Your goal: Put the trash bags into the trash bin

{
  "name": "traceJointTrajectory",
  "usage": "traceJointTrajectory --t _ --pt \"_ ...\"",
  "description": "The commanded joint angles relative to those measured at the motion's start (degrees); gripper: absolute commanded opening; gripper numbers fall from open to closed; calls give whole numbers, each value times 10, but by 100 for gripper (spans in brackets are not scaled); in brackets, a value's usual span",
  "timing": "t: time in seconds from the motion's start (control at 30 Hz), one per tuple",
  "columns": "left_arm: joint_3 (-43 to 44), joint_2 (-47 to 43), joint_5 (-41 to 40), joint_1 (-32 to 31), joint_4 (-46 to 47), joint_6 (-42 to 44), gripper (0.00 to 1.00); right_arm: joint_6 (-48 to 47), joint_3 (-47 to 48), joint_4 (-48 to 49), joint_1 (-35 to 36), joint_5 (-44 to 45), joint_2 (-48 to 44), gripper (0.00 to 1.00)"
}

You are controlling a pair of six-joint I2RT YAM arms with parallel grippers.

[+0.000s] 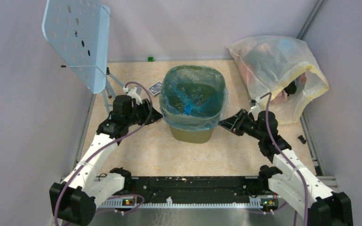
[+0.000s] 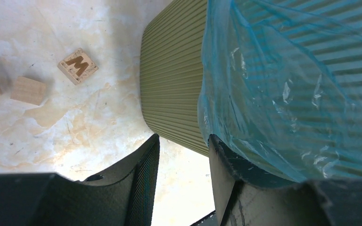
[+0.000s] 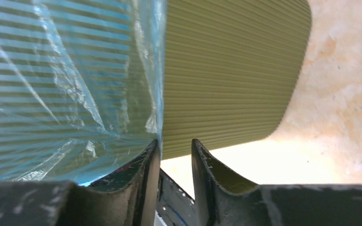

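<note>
The olive-green trash bin (image 1: 191,135) stands upright mid-table. The light-blue trash bag (image 1: 193,94) lines its inside and is folded down over the rim. My left gripper (image 1: 156,115) is at the bin's left side, open; in the left wrist view (image 2: 184,146) only table shows between the jaws, and the bag's hem (image 2: 287,84) lies against the right finger (image 2: 226,165), beside the ribbed bin wall (image 2: 172,80). My right gripper (image 1: 224,123) is at the bin's right side, open with a narrow empty gap (image 3: 175,150). The bag's edge (image 3: 66,84) hangs by its left finger over the bin wall (image 3: 231,70).
A large yellowish-clear stuffed bag (image 1: 275,70) lies at the back right. A light-blue perforated panel on a stand (image 1: 78,40) stands back left. A small dark card (image 1: 155,87) lies just left of the bin. Wooden tiles (image 2: 78,65) lie left of the bin. A black rail (image 1: 188,183) runs along the near edge.
</note>
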Motion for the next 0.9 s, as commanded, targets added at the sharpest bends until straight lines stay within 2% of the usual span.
traceJointTrajectory --t 0.0,0.1,0.2,0.27,0.5,0.57,0.67,0.87 --pt "8 0 -21 1 14 15 49 -32 -2 -2 -4 12 -6 34" --pt "13 2 -30 1 7 15 49 -61 20 -55 -4 42 -15 52" --pt "17 0 -36 1 6 15 50 -88 49 -105 -4 75 -29 60" --pt "23 -4 -45 2 3 17 51 -106 70 -134 -4 99 -41 61" --pt "93 4 -153 6 -77 42 49 -158 160 -220 -4 238 -69 60" --pt "103 -2 -163 6 -76 43 49 -170 177 -217 -4 244 -63 60" --pt "100 -6 -135 6 -31 35 50 -178 203 -199 -4 227 -24 59" --pt "72 23 -65 7 72 -11 50 -165 231 -125 -4 214 57 48"
